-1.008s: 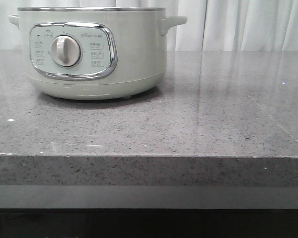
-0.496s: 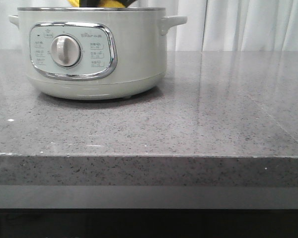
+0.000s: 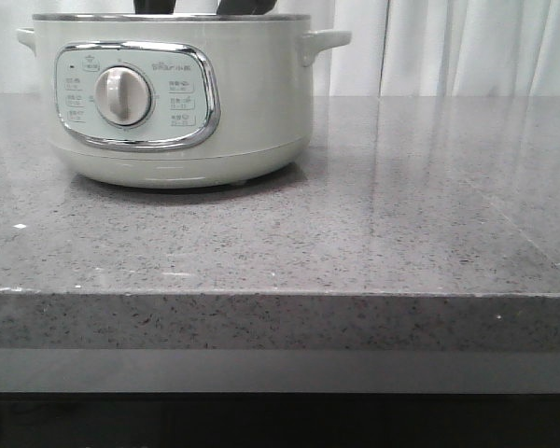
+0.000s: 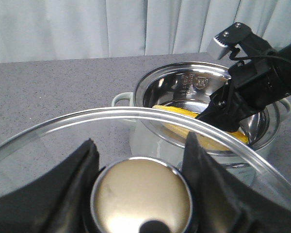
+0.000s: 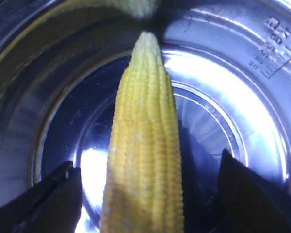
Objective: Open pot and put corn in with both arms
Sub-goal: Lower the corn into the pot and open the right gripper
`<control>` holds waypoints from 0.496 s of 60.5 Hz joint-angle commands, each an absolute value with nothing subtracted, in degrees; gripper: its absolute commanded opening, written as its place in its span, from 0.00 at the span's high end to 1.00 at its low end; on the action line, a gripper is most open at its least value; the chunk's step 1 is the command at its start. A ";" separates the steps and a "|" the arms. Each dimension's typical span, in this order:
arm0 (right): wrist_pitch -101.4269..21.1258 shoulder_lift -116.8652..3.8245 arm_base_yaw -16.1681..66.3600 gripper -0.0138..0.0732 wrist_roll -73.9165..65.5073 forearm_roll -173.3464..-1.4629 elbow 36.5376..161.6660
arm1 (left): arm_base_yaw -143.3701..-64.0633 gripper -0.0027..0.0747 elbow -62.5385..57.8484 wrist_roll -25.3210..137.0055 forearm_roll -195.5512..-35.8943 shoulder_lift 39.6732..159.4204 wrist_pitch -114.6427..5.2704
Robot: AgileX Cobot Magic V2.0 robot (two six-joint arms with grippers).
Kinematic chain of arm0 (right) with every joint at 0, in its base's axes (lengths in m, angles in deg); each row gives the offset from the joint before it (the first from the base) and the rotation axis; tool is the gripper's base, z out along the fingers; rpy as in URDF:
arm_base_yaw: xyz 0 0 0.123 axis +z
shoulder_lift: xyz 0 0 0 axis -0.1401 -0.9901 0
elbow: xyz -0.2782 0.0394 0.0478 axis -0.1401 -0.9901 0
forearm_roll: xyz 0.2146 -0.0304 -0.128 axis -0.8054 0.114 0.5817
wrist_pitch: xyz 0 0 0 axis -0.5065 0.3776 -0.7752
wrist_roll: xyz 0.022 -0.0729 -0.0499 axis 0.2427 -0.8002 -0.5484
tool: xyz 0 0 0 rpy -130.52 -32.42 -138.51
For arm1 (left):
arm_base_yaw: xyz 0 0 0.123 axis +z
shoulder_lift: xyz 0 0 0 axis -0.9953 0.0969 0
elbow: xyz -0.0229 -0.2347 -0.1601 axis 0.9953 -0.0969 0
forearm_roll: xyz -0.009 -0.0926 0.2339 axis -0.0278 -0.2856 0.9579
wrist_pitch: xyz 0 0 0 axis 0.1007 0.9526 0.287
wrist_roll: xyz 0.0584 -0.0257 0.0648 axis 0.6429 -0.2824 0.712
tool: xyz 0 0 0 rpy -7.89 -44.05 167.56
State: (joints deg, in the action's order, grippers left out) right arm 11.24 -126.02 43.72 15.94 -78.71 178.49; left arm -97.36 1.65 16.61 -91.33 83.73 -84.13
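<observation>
The pale grey-green pot [image 3: 177,103] stands at the back left of the counter with its lid off. My left gripper [image 4: 140,145] is shut on the gold knob [image 4: 141,199] of the glass lid [image 4: 136,112] and holds the lid beside the pot [image 4: 150,141]. The yellow corn [image 5: 145,145] lies inside the steel bowl; it also shows in the left wrist view [image 4: 177,111]. My right gripper [image 5: 146,165] is open inside the pot, with a gap between each finger and the corn. In the front view only its dark fingers [image 3: 245,7] show above the rim.
The grey speckled counter [image 3: 401,215] stretches to the right of the pot and ends in a front edge. White curtains [image 3: 467,47] hang behind it. My right arm [image 4: 252,82] reaches down over the pot's rim.
Two seconds ago nothing showed above the pot's rim. One second ago the corn and gripper showed there. Now the corn is below the rim and only dark fingers show.
</observation>
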 commanded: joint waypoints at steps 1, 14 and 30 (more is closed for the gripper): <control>7.86 -121.92 43.57 0.15 15.97 -78.99 179.96 | -97.22 0.63 4.18 16.04 -91.75 83.27 -76.36; 6.20 -119.11 43.57 0.15 16.46 -80.45 180.03 | -97.22 0.63 4.18 16.04 -91.75 83.27 -76.36; 7.45 -110.94 43.57 0.23 16.52 -80.54 179.84 | -97.22 0.63 4.18 16.04 -91.75 83.27 -76.36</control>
